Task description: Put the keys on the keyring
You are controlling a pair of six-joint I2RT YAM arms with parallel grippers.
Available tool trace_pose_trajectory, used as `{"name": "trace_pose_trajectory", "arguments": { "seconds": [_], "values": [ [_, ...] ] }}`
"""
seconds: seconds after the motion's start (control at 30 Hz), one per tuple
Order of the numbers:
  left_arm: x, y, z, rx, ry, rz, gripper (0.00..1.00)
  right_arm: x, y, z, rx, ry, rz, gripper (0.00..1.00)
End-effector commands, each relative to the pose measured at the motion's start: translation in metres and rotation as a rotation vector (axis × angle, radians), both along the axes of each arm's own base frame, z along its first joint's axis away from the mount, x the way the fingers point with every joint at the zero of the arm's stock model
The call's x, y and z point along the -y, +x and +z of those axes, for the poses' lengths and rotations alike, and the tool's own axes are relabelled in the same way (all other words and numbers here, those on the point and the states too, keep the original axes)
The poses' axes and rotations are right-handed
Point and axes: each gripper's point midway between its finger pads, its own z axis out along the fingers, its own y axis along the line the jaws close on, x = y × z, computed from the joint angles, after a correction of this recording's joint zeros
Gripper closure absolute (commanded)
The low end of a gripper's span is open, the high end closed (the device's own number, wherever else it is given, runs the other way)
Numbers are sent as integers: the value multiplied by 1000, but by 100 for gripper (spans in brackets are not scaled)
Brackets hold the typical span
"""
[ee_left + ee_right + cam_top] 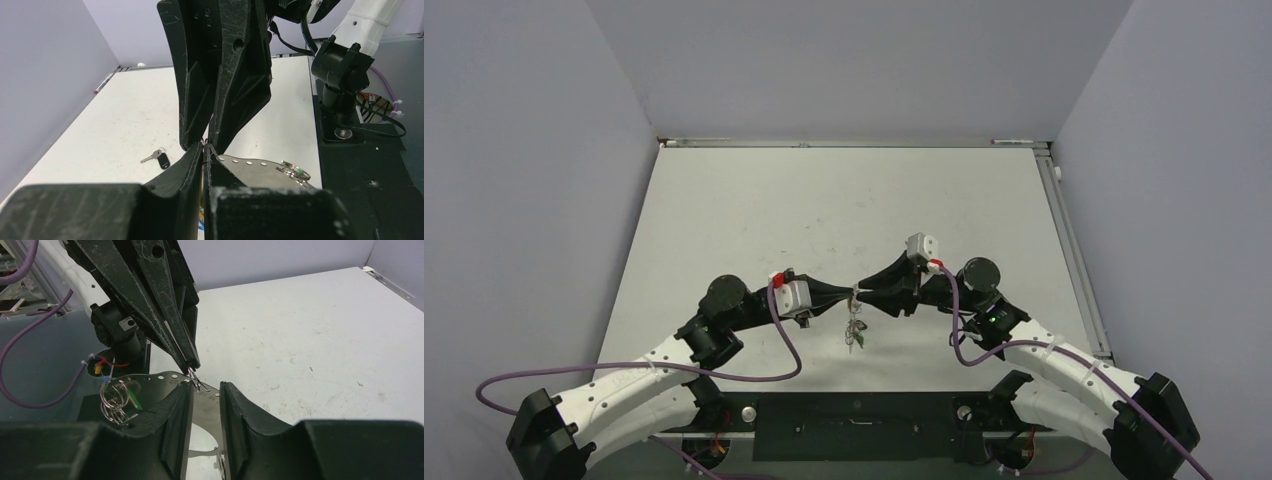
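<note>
My left gripper (852,293) and right gripper (862,294) meet tip to tip above the table's near middle. The left gripper (205,149) is shut on the keyring (200,400), a thin grey metal loop with small holes. Its tips (192,369) pinch the wire at the loop's top edge. A bunch of keys (856,332) dangles below, among them a green-headed one (134,399) on small split rings (112,397). My right gripper (206,387) straddles the loop with its jaws apart and a gap on both sides. A black-headed key (161,159) lies alone on the table.
The black base plate (854,425) and both arm mounts sit along the near edge. Purple cables (779,340) loop beside the arms. Pens (1014,142) lie at the far edge and a marker (102,82) by the left wall. Grey walls enclose three sides.
</note>
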Motion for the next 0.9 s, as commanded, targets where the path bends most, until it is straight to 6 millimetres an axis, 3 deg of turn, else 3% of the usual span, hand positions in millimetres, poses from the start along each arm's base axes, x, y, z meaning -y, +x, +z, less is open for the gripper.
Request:
{"name": "trace_pose_trajectory", "arguments": {
  "seconds": [0.0,0.27,0.87],
  "values": [
    [-1,-2,29,58,-94,-5,100,-4,-5,20,63,41,44,74],
    [0,-1,27,52,-88,-6,100,-5,-6,22,73,51,54,95],
    [2,4,16,55,-23,7,97,3,-6,37,121,68,7,95]
  ]
}}
